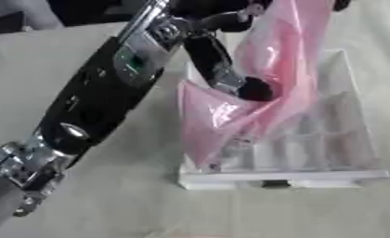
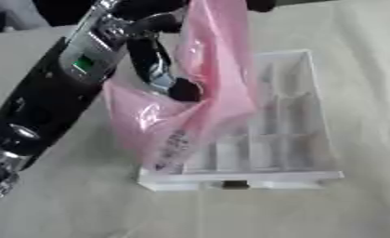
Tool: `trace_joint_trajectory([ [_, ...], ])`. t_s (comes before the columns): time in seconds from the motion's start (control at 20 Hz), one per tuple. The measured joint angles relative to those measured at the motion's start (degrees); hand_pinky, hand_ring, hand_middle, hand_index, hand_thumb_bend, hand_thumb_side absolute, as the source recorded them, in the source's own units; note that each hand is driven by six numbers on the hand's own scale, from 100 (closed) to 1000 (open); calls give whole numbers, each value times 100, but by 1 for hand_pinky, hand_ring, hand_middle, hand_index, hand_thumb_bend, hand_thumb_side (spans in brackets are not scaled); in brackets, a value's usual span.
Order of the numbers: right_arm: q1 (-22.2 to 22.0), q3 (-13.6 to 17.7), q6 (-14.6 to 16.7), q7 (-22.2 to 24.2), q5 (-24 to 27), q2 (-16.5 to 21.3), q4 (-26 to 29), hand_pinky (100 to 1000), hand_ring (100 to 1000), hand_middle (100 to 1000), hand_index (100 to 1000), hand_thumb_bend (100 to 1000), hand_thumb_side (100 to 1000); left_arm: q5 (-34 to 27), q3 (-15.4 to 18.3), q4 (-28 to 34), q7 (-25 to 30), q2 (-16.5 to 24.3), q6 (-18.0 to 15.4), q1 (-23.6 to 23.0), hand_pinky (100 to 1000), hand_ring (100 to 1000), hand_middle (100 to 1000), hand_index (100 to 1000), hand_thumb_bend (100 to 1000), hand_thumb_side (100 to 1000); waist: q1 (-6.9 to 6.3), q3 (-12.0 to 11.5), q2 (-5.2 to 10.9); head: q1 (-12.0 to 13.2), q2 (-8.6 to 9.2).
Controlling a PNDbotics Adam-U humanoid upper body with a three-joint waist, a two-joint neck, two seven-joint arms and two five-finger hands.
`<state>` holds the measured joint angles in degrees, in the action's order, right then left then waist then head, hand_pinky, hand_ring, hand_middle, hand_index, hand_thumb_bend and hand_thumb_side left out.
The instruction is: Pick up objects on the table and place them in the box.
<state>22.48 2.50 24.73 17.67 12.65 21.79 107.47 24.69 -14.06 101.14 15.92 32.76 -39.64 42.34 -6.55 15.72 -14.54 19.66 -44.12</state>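
Note:
A translucent pink plastic bag hangs from the top of the view. Its lower end droops into the left side of a white box with inner dividers. My left arm runs up from the lower left. My left hand is at the top, its fingers curled on the bag's upper part. One dark finger reaches down against the bag's folded middle. The top of the bag and part of the hand are cut off by the upper edge. My right hand does not show.
The box stands on a pale cloth-covered table, with a small dark tab at its front wall. A faint pink shape shows at the bottom edge. Dark and grey shapes lie along the far left edge.

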Motion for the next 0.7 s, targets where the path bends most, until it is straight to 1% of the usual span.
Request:
trace_joint_trajectory([
  [0.05,0,0,1,-1,0,0,0,492,602,552,639,427,837,114,12,9,-10,0,-9,0,1000,1000,1000,1000,449,888,1,-3,0,1,1],
  [0.1,0,0,1,-1,0,0,0,493,603,552,639,427,837,228,27,29,-33,1,-23,-1,958,984,989,1000,480,602,2,-9,0,3,3],
  [0.15,0,0,2,-2,0,0,0,493,603,552,639,427,837,333,34,43,-78,9,-35,-2,967,991,994,1000,466,653,3,-17,0,5,8],
  [0.2,0,1,7,-7,-3,0,-1,493,602,552,639,426,839,430,48,62,-149,33,-43,-4,923,956,960,1000,537,367,6,-21,0,9,10],
  [0.35,0,2,21,-21,-5,0,-1,493,602,551,639,427,836,722,63,141,-430,133,-124,-37,905,940,946,988,686,119,21,-32,0,56,18],
  [0.4,0,3,22,-22,-6,0,-1,494,602,551,639,427,833,825,64,160,-522,193,-170,-62,903,936,940,984,711,100,21,-37,0,61,20],
  [0.5,-2,3,23,-23,-7,0,-2,494,602,551,639,427,832,1043,66,177,-701,318,-244,-106,890,925,927,978,715,100,21,-64,0,77,44],
  [0.55,-2,3,23,-23,-7,0,-2,494,602,551,639,427,832,1131,73,177,-789,368,-271,-126,871,911,912,968,662,100,22,-71,0,86,56],
  [0.6,-3,3,23,-23,-8,0,-2,494,602,551,638,427,834,1212,81,177,-880,404,-293,-151,824,884,889,945,471,132,23,-71,0,101,59],
  [0.65,-4,3,23,-24,-10,0,-2,494,602,551,638,427,834,1256,96,177,-996,419,-308,-169,765,846,856,914,361,170,25,-77,-1,102,60],
  [0.7,-4,4,23,-24,-11,0,-2,494,602,551,638,427,835,1254,111,178,-1144,434,-314,-210,714,813,828,887,310,230,29,-88,-1,103,63],
])
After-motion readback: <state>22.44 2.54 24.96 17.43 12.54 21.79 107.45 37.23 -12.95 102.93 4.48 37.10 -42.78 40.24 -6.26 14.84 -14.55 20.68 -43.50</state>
